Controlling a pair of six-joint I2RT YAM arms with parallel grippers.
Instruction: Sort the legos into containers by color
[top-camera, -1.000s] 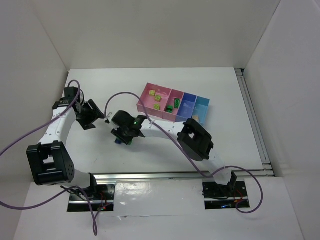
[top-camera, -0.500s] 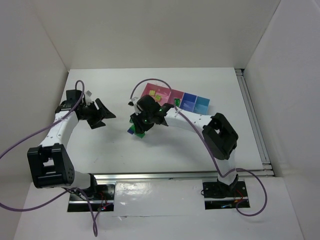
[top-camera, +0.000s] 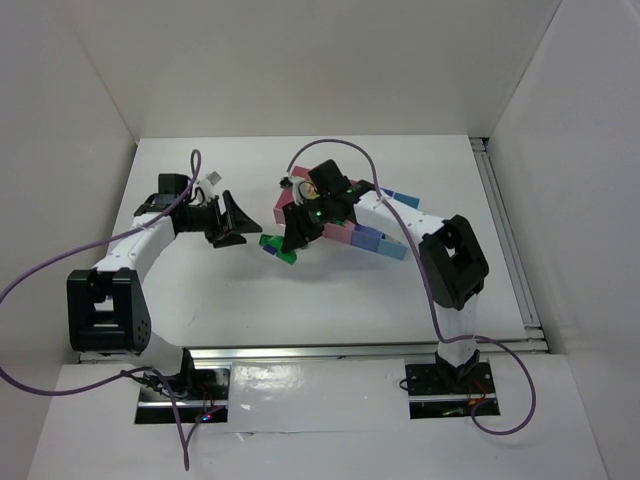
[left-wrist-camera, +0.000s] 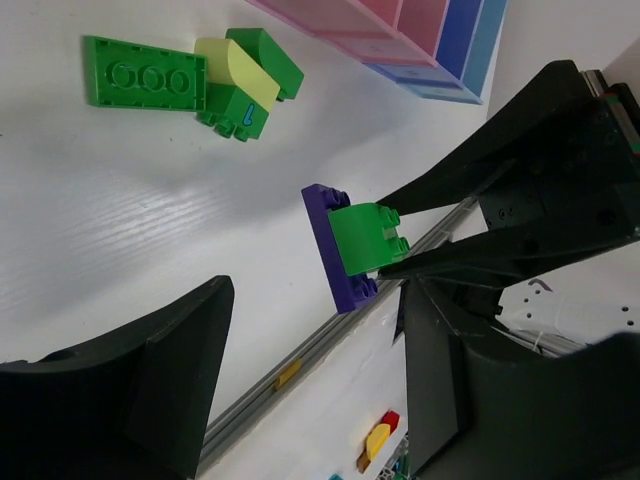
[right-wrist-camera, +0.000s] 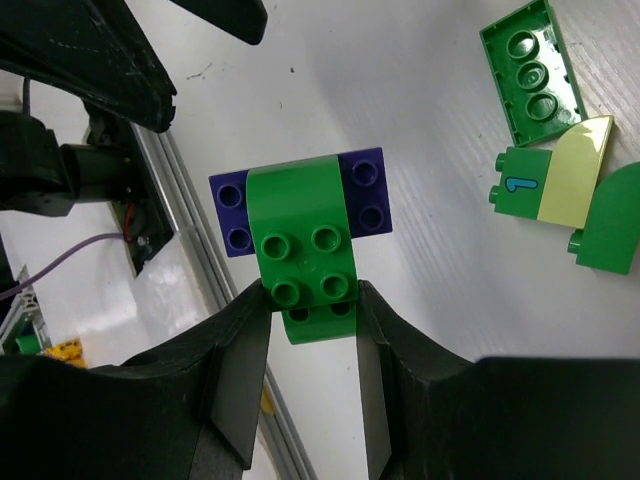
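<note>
My right gripper (right-wrist-camera: 312, 298) is shut on a green brick (right-wrist-camera: 300, 230) that is stuck on a dark blue-purple plate (right-wrist-camera: 230, 210), held above the table. In the top view this gripper (top-camera: 297, 232) is over the left end of the containers (top-camera: 284, 207). Loose on the table lie a green plate (right-wrist-camera: 530, 70), a green and cream brick (right-wrist-camera: 545, 180) and a rounded green brick (right-wrist-camera: 610, 220). My left gripper (top-camera: 232, 220) is open and empty, its jaws facing the held brick (left-wrist-camera: 365, 240). The right arm hides most of the bins' insides.
The pink, magenta, blue and light blue bins (left-wrist-camera: 420, 30) show at the top of the left wrist view. The loose green plate (left-wrist-camera: 145, 72) lies left of them. A metal rail (left-wrist-camera: 290, 370) runs along the table's near edge. White walls enclose the table.
My right gripper has carried the green and purple piece from the near middle of the table up toward the containers. My left gripper has swung right toward it, staying open.
</note>
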